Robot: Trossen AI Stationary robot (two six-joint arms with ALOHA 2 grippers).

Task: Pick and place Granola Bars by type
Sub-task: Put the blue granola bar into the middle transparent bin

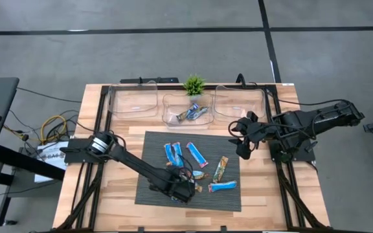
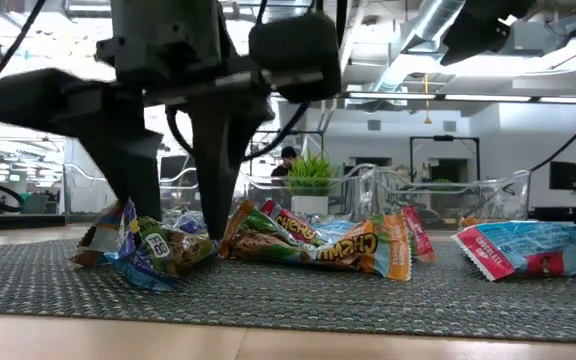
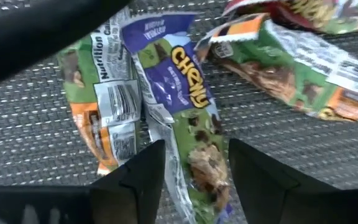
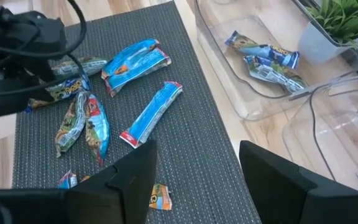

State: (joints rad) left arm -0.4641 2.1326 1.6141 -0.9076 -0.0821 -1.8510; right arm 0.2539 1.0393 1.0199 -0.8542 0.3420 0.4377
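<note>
My left gripper is low over the near middle of the dark mat, open. Its fingers stand on either side of a blue-and-green "Chewy" bar lying flat on the mat. A tan-green bar lies right beside it, and another lies a little farther off. Blue bars and a tan-green one lie scattered on the mat. Two bars lie in the middle clear bin. My right gripper hovers open off the mat's far right corner, holding nothing. My left gripper comes from above, pointing down, with its fingertips at mat level. The near half of the Chewy bar lies between the fingers, which stand across it. I cannot tell whether the fingers touch the wrapper.
Three clear bins stand along the far edge: left, middle, right. A small potted plant stands behind the middle bin. Bare wood lies around the mat.
</note>
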